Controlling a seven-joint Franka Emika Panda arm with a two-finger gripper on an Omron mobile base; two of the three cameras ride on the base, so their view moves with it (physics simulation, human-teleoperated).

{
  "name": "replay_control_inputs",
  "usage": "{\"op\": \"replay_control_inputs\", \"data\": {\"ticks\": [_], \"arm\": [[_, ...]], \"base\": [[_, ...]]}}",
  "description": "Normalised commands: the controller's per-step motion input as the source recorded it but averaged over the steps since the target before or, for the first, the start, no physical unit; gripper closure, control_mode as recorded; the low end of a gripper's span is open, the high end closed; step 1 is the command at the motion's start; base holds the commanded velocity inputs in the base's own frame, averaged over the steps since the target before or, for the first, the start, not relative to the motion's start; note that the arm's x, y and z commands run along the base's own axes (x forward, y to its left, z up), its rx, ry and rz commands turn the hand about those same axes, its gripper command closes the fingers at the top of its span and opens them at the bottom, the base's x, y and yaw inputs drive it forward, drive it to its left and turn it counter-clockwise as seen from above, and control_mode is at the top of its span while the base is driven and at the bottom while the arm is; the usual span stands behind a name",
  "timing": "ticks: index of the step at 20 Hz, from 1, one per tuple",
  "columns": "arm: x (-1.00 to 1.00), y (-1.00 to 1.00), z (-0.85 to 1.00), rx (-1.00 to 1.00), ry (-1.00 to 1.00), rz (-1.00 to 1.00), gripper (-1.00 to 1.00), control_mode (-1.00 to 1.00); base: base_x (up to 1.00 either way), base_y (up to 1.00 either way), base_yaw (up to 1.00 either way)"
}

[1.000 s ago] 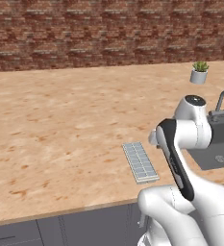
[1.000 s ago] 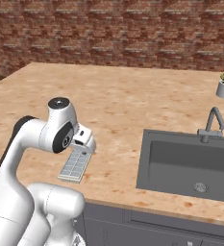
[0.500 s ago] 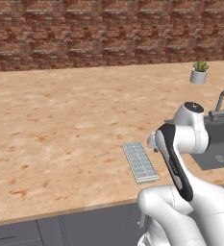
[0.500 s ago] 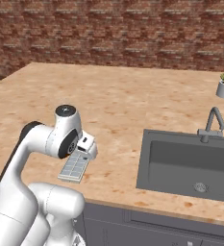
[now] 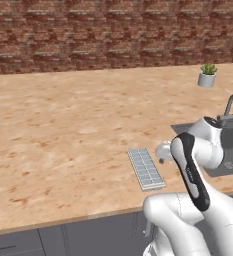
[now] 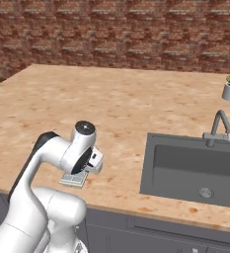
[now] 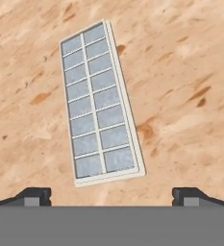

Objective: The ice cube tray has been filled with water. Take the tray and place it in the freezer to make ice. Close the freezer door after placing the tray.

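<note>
Where brick wall (image 5: 113, 35) backs it, speckled tan counter (image 5: 63, 130)

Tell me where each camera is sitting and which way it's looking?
Left base view: behind the arm on its left, looking forward and down over the counter at the ice cube tray; the white arm rises at lower right.
Right base view: behind on its right, facing the same counter and the sink; the arm rises at lower left.
Hand view: on the hand, looking down at the tray between the open gripper.
Shared: all see the tray; both base views see the plant.
</note>
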Motion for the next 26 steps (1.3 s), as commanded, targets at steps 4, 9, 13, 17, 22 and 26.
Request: {"op": "replay_control_inputs", "data": {"ticks": [4, 9, 13, 17, 22, 26], "arm": [[0.01, -0.06, -0.39, 0.17, 0.0, 0.0, -1.0, -1.0], [0.02, -0.07, -0.23, 0.14, 0.02, -0.01, -1.0, -1.0], [0.11, -0.07, -0.29, 0.1, 0.01, 0.0, -1.0, -1.0], [0.27, -0.04, -0.29, 0.13, 0.02, -0.01, -1.0, -1.0], [0.3, 0.0, -0.2, 0.08, 0.03, 0.0, -1.0, -1.0], [0.44, 0.0, -0.2, 0.06, 0.02, 0.0, -1.0, -1.0]], "base": [[0.0, 0.0, 0.0], [0.0, 0.0, 0.0], [0.0, 0.0, 0.0], [0.0, 0.0, 0.0], [0.0, 0.0, 0.0], [0.0, 0.0, 0.0]]}}
